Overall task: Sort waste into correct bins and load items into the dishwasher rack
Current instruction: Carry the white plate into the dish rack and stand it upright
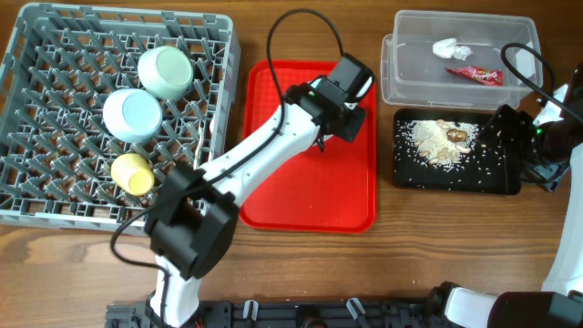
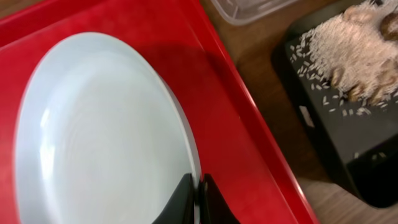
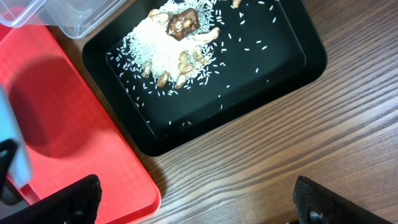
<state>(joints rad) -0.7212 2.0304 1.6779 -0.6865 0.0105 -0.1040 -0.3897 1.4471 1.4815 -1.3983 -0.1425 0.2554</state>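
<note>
**A:** Where is the white plate [image 2: 93, 137]?

**B:** Over the red serving tray [image 1: 351, 196]. The left tool [image 2: 199, 190] pinches its rim, one finger on each side. The plate throws a shadow on the tray. I cannot tell whether its far edge touches it.

**A:** And the right tool [image 3: 193, 205]?

**B:** Spread wide with nothing between its fingers, hanging by the black tray [image 1: 407, 179].

**A:** Count the rest for me.

**B:** There is one grey dishwasher rack [image 1: 55, 191] at the left, with three things among its pegs. They are one pale green bowl [image 1: 166, 71], one pale blue-white bowl [image 1: 132, 116] just beside it, and one small yellow cup [image 1: 134, 173] nearest the front.

At the back right is one clear tub [image 1: 405, 87]. It holds one crumpled white tissue [image 1: 449, 48] and one red foil wrapper [image 1: 474, 75], lying a little apart.

The black tray sits just in front of the tub. It holds one heap of white rice [image 1: 433, 137] with brown bits [image 1: 457, 133] on it and loose grains scattered around.

**A:** The surface?

**B:** A brown wood-grain surface [image 1: 410, 264]. The rack, the red tray and the two bins stand on it in a row from left to right.
</note>
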